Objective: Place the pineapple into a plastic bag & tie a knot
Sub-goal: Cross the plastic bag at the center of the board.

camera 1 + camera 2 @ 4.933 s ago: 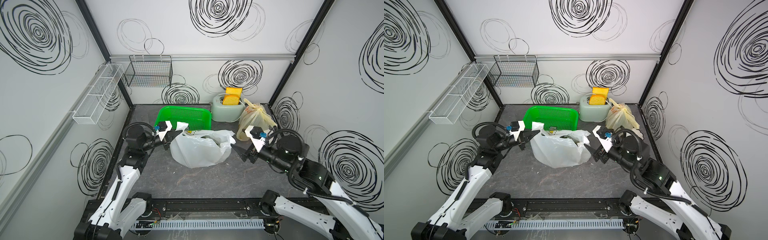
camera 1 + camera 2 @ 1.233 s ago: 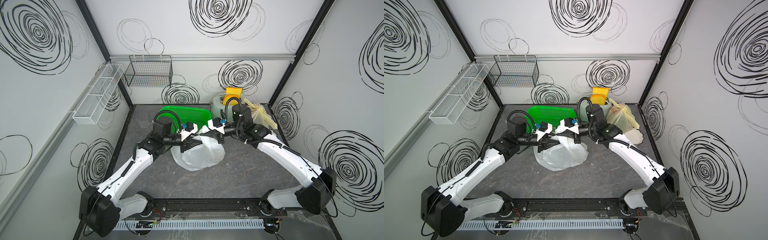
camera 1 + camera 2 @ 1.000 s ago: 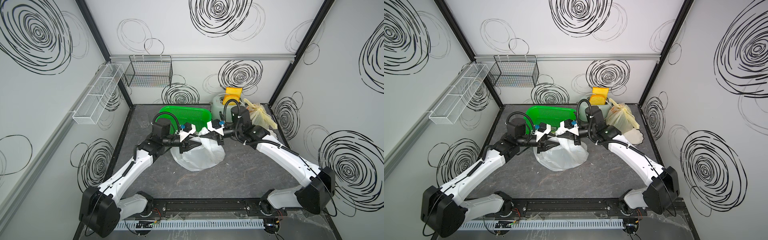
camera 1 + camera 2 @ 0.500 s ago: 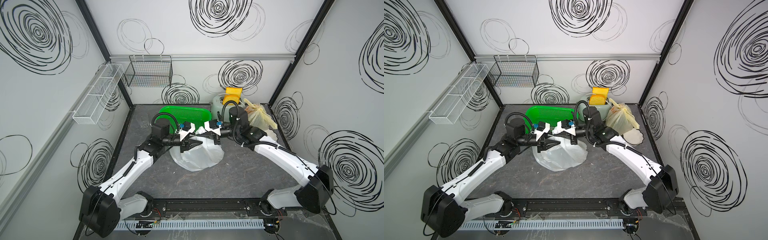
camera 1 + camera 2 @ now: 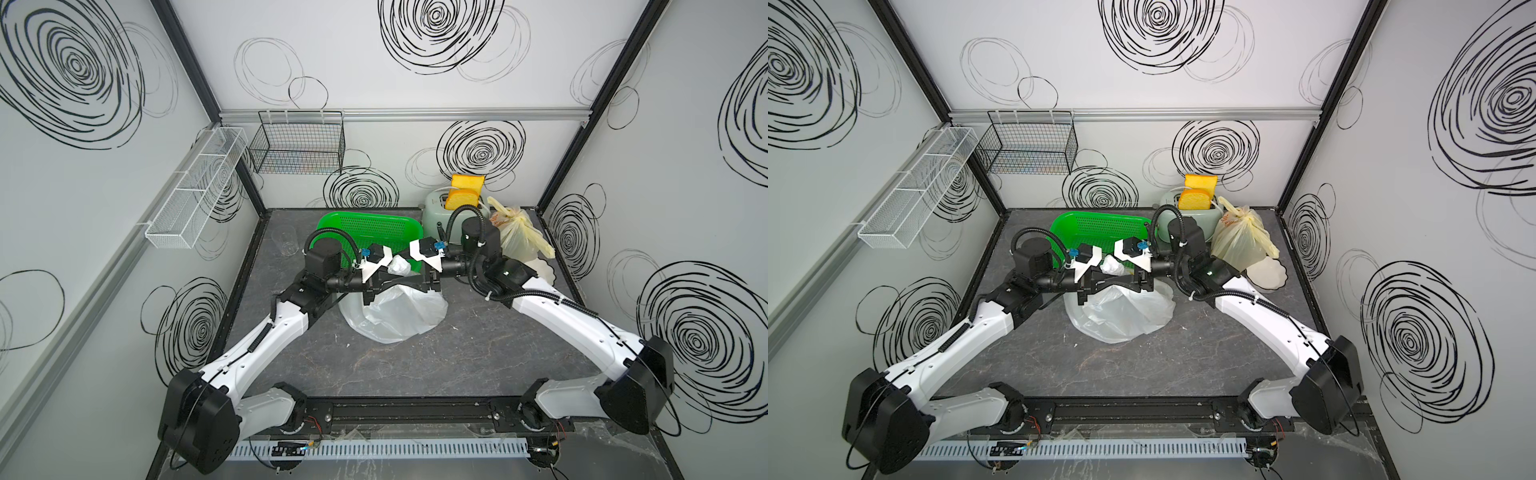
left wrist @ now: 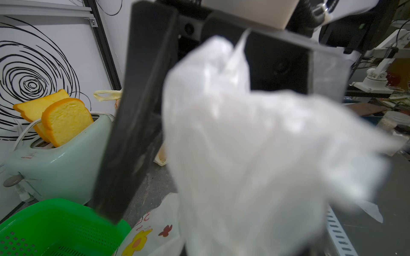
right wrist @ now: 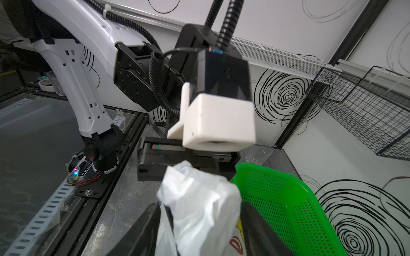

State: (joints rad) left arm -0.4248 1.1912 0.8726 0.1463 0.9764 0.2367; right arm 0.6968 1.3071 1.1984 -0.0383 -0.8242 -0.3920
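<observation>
The white plastic bag point(image 5: 395, 316) sits mid-table in both top views, its top pulled up into a crumpled tuft point(image 5: 1113, 266). The pineapple is hidden; only plastic shows. Both grippers meet tip to tip over the bag. My left gripper point(image 5: 390, 276) is shut on the gathered top; in the left wrist view the plastic point(image 6: 244, 155) hides its jaws. My right gripper point(image 7: 199, 232) stands open, its two black fingers point(image 7: 146, 228) spread on either side of the bag's bunched top point(image 7: 199, 206). A printed part of the bag point(image 6: 142, 239) lies below.
A green perforated basket point(image 5: 365, 226) stands just behind the bag. Farther back right are a mint toaster point(image 5: 436, 214) with bread slices, a knotted yellow bag point(image 5: 519, 241) and a pale scalloped dish point(image 5: 542, 270). A clear cup point(image 5: 284, 243) stands at the back left. Wire baskets hang on the walls.
Both arms came in from the sides to meet over the bag. In the last second my left gripper closed on the bag's top and my right gripper opened from shut.
</observation>
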